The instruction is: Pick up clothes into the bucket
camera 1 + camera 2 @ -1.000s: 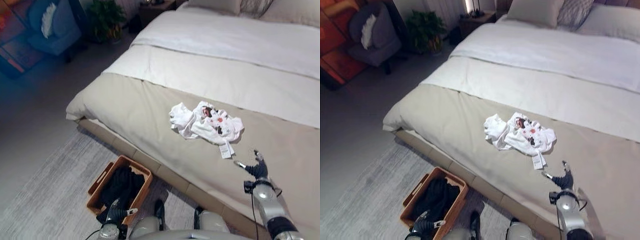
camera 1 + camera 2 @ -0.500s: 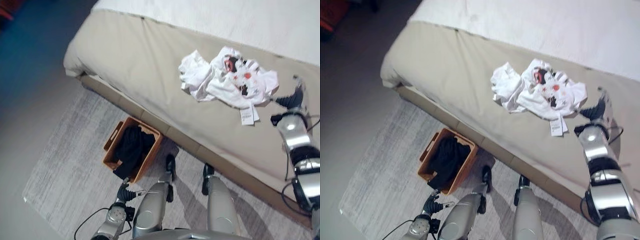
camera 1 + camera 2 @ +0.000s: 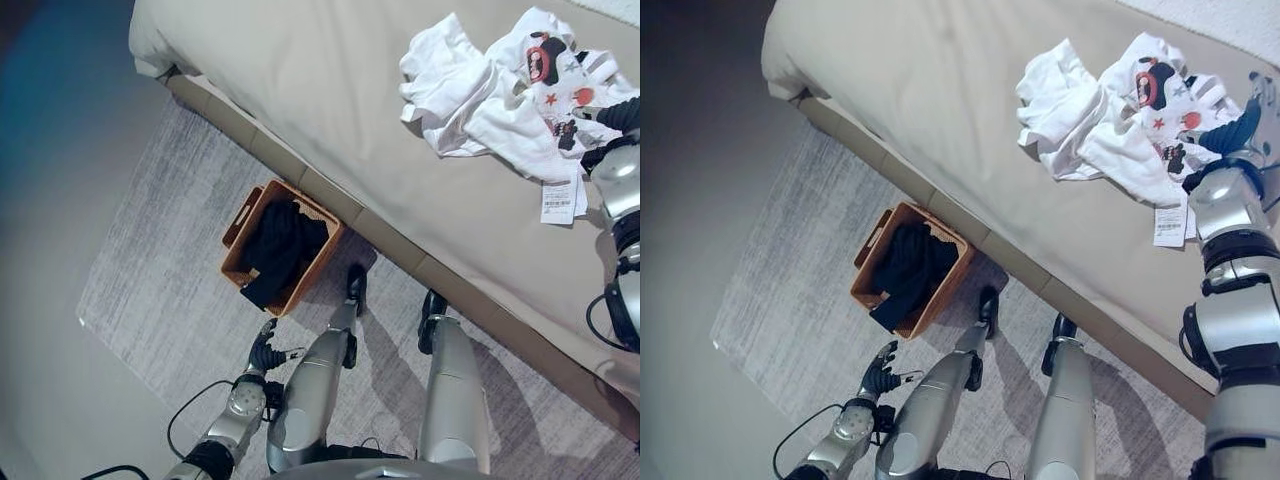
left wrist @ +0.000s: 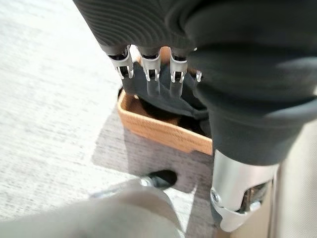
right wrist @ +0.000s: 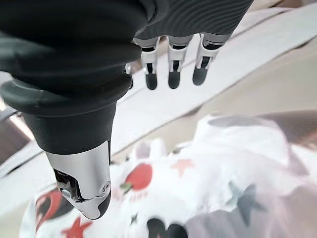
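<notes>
A crumpled pile of white clothes [image 3: 500, 90] with red and black prints and a paper tag lies on the beige bed cover [image 3: 300, 80]. My right hand [image 3: 1242, 130] hovers over the pile's right edge, fingers [image 5: 171, 69] straight and open, the printed cloth [image 5: 208, 198] just beneath them. An orange basket [image 3: 245, 255] stands on the rug beside the bed, with dark clothes [image 3: 280, 245] inside. My left hand [image 3: 264, 354] hangs low near the rug, open and holding nothing, and its fingers [image 4: 151, 74] point towards the basket [image 4: 163, 131].
A grey rug [image 3: 150, 290] covers the floor along the bed's side. The bed's low base edge [image 3: 400, 250] runs diagonally between basket and clothes. Bare floor [image 3: 50, 200] lies left of the rug.
The camera has tipped further down and closer, so the whole scene shifted. My right hand has come up to the right edge of the clothes pile. The left hand stays low.
</notes>
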Robot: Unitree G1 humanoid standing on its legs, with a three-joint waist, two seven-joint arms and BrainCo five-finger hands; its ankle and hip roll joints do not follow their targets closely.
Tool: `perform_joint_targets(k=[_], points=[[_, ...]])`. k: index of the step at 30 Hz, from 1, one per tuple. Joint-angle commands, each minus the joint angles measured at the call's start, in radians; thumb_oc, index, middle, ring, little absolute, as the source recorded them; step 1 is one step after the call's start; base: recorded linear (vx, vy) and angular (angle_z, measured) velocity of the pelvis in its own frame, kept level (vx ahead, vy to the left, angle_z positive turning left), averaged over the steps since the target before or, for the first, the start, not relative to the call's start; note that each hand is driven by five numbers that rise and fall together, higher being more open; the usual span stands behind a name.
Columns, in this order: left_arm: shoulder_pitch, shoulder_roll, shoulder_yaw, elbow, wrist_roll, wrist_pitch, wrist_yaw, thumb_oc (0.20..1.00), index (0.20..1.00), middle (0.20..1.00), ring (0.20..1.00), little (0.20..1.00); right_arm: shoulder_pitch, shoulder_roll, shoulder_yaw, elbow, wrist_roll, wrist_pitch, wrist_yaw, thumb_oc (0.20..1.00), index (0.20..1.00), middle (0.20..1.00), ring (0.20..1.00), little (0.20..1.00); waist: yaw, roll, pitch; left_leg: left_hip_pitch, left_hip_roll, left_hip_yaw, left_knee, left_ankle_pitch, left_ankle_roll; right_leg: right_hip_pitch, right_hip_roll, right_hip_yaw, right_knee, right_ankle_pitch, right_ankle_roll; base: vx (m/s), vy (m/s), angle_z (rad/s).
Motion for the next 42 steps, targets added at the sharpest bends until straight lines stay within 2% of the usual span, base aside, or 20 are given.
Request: perform_joint_targets(k=[1, 4, 11, 17, 19, 20, 28, 36, 37, 38, 39, 41, 42], points=[[-0.028, -0.008, -0.036, -0.019, -0.049, -0.025, 0.015, 1.000, 1.000, 1.000, 1.000, 1.000, -0.124, -0.074, 0.118, 0.012, -0.047, -0.004, 0.000, 1.000, 1.000, 1.000, 1.000, 1.000, 0.001, 0.003, 0.025, 0.033, -0.011, -0.026, 0.066, -0.102, 0.007, 0.046, -0.001, 0.037, -0.145, 0.121, 0.056, 0.00, 0.000, 0.00], [-0.039, -0.014, -0.043, -0.022, -0.055, -0.026, 0.015, 1.000, 1.000, 1.000, 1.000, 1.000, -0.137, -0.071, 0.136, 0.019, -0.049, -0.005, 0.015, 1.000, 1.000, 1.000, 1.000, 1.000, 0.004, 0.005, 0.025, 0.031, -0.011, -0.034, 0.051, -0.092, 0.005, 0.039, -0.004, 0.034, -0.143, 0.121, 0.057, -0.01, -0.021, 0.03], [-0.072, -0.014, -0.060, -0.031, -0.062, -0.023, 0.002, 1.000, 1.000, 1.000, 1.000, 1.000, -0.171, -0.053, 0.187, 0.083, -0.044, 0.014, 0.120, 1.000, 1.000, 1.000, 1.000, 1.000, 0.011, 0.007, 0.025, 0.032, -0.013, -0.054, 0.017, -0.069, 0.002, 0.035, -0.012, 0.017, -0.152, 0.128, 0.059, -0.02, -0.028, 0.09], [-0.083, -0.010, -0.057, -0.033, -0.062, -0.016, -0.021, 1.000, 1.000, 1.000, 1.000, 1.000, -0.154, -0.054, 0.215, 0.085, -0.027, -0.001, 0.219, 1.000, 1.000, 1.000, 1.000, 1.000, 0.019, 0.002, 0.025, 0.021, -0.009, -0.067, 0.004, -0.057, -0.001, 0.028, -0.011, 0.009, -0.165, 0.138, 0.060, -0.01, -0.016, 0.01], [-0.086, -0.010, -0.050, -0.026, -0.070, -0.014, -0.031, 1.000, 1.000, 1.000, 1.000, 1.000, -0.155, -0.060, 0.229, 0.085, -0.015, -0.002, 0.242, 0.244, 0.244, 0.244, 0.244, 0.244, 0.023, -0.003, 0.025, 0.014, -0.006, -0.071, 0.001, -0.050, -0.003, 0.023, -0.010, 0.003, -0.166, 0.140, 0.060, -0.01, -0.033, 0.02], [-0.086, -0.010, -0.050, -0.026, -0.070, -0.014, -0.031, 1.000, 1.000, 1.000, 1.000, 1.000, -0.155, -0.060, 0.229, 0.085, -0.015, -0.003, 0.242, 0.200, 0.200, 0.200, 0.200, 0.200, 0.023, -0.003, 0.025, 0.014, -0.006, -0.071, 0.001, -0.049, -0.003, 0.023, -0.010, 0.003, -0.166, 0.140, 0.060, -0.01, -0.019, 0.03], [-0.098, -0.012, -0.045, -0.015, -0.070, -0.010, -0.030, 1.000, 1.000, 1.000, 1.000, 1.000, -0.147, -0.055, 0.205, 0.024, 0.044, -0.025, 0.214, 0.200, 0.200, 0.200, 0.200, 0.200, 0.020, -0.023, 0.025, 0.013, -0.001, -0.075, -0.006, -0.045, -0.004, 0.022, -0.005, 0.003, -0.172, 0.143, 0.061, 0.00, 0.000, 0.00], [-0.086, 0.007, -0.030, -0.014, -0.064, -0.017, -0.019, 1.000, 1.000, 1.000, 1.000, 1.000, -0.179, -0.080, 0.174, -0.103, 0.100, -0.056, 0.132, 0.200, 0.200, 0.200, 0.200, 0.200, 0.001, -0.061, 0.025, 0.039, 0.002, -0.062, 0.007, -0.059, -0.006, 0.064, 0.003, 0.012, -0.205, 0.161, 0.068, 0.00, 0.004, 0.00], [-0.085, 0.016, -0.021, -0.005, -0.061, -0.019, -0.018, 1.000, 1.000, 1.000, 1.000, 1.000, -0.191, -0.100, 0.164, -0.156, 0.117, -0.068, 0.108, 0.200, 0.200, 0.200, 0.200, 0.200, -0.006, -0.074, 0.025, 0.051, 0.005, -0.055, 0.011, -0.065, -0.006, 0.081, 0.005, 0.013, -0.215, 0.165, 0.071, 0.00, 0.000, 0.00], [-0.085, 0.016, -0.021, -0.005, -0.061, -0.019, -0.018, 1.000, 1.000, 1.000, 1.000, 1.000, -0.191, -0.100, 0.164, -0.156, 0.117, -0.068, 0.108, 0.200, 0.200, 0.200, 0.200, 0.200, -0.006, -0.074, 0.025, 0.051, 0.005, -0.055, 0.011, -0.065, -0.006, 0.081, 0.005, 0.013, -0.215, 0.165, 0.071, 0.02, 0.049, -0.05], [-0.086, 0.025, -0.005, 0.003, -0.059, -0.021, -0.011, 1.000, 1.000, 1.000, 1.000, 1.000, -0.208, -0.131, 0.134, -0.225, 0.153, -0.081, 0.061, 0.200, 0.200, 0.200, 0.200, 0.200, -0.015, -0.090, 0.025, 0.073, 0.006, -0.047, 0.016, -0.075, -0.007, 0.111, 0.009, 0.015, -0.227, 0.170, 0.075, 0.03, 0.045, -0.04], [-0.084, 0.029, 0.003, 0.011, -0.059, -0.020, -0.008, 1.000, 1.000, 1.000, 1.000, 1.000, -0.206, -0.139, 0.113, -0.259, 0.167, -0.087, 0.044, 0.200, 0.200, 0.200, 0.200, 0.200, -0.017, -0.097, 0.025, 0.086, 0.007, -0.044, 0.020, -0.081, -0.006, 0.126, 0.010, 0.016, -0.232, 0.173, 0.076, 0.02, 0.046, -0.05], [-0.078, 0.041, 0.022, 0.013, -0.054, -0.022, 0.001, 1.000, 1.000, 1.000, 1.000, 1.000, -0.217, -0.159, 0.063, -0.324, 0.210, -0.110, -0.005, 0.200, 0.200, 0.200, 0.200, 0.200, -0.026, -0.112, 0.025, 0.111, 0.007, -0.037, 0.028, -0.093, -0.005, 0.159, 0.012, 0.020, -0.245, 0.179, 0.081, 0.01, 0.029, -0.06]])
